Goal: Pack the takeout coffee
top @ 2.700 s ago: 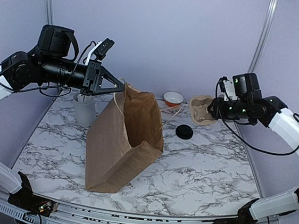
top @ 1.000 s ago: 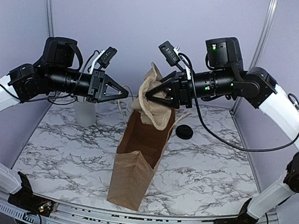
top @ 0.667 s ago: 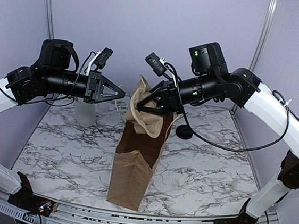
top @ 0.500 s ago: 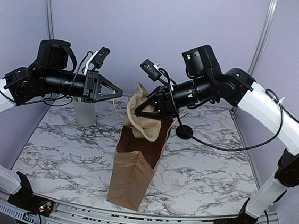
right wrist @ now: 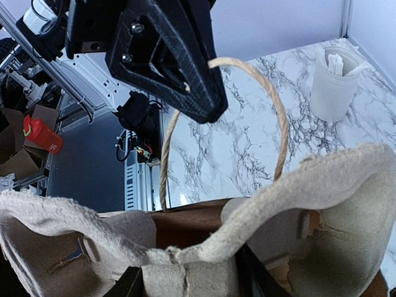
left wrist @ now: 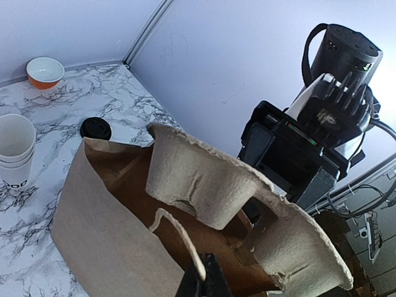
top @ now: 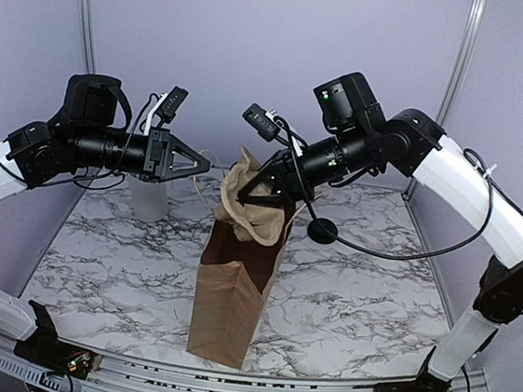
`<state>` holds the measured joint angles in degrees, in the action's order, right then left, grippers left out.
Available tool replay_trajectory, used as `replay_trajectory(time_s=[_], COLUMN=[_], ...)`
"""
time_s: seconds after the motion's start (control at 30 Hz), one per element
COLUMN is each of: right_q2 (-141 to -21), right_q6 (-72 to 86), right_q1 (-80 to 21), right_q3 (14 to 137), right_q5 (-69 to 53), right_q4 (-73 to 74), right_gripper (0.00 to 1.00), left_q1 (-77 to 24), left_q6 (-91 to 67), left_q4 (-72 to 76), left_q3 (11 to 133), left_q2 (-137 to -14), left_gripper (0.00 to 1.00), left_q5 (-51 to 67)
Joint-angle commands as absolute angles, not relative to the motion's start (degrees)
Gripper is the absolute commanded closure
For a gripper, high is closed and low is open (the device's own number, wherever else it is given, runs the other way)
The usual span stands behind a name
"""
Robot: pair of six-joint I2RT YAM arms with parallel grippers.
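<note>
Horizontally outstretched, the left end effector (top: 206, 164) clamps the paper bag's (top: 228, 295) twine handle (right wrist: 278, 124). The right arm slopes down-left, right end effector (top: 245, 196) gripping the pulp cup carrier (top: 259, 222) at the bag's mouth.

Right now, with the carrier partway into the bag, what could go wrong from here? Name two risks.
1. The beige moulded-pulp cup carrier in the right claw sits tilted across the mouth of the brown paper bag; it may snag or tear the rim.
2. The left claw holds the bag only by its thin twine handle; downward pressure could rip the handle loose or topple the bag.
</note>
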<state>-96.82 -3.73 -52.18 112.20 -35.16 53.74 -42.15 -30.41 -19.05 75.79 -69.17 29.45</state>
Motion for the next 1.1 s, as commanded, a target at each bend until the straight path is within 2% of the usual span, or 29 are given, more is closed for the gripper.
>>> replay_trajectory(time_s=[0.0, 0.37, 0.73, 1.07], right_q2=[-99.29, -101.36, -103.08, -100.01], right_q6=[-4.20, -4.81, -5.41, -7.25], right_q1=[-52.43, -52.38, -51.50, -51.50], right_q3=[115.57, 115.29, 116.51, 113.27], right_q5=[-34.99, -34.94, -26.61, -21.54], right_q4=[56.23, 57.08, 58.90, 60.24], right_gripper=[0.60, 0.60, 0.60, 0.61], left_q1=[-41.58, -40.69, -40.55, -39.71], left_q6=[-28.99, -27.84, -25.51, -24.84], left_q4=[-17.07, -18.35, -21.44, -23.27], left_q3=[75.17, 75.74, 77.41, 78.57], left_q2=[-67.44, -67.38, -68.14, -68.27], left_gripper=[1.00, 1.00, 1.00, 1.00], left_q5=[29.09, 29.95, 31.82, 29.68])
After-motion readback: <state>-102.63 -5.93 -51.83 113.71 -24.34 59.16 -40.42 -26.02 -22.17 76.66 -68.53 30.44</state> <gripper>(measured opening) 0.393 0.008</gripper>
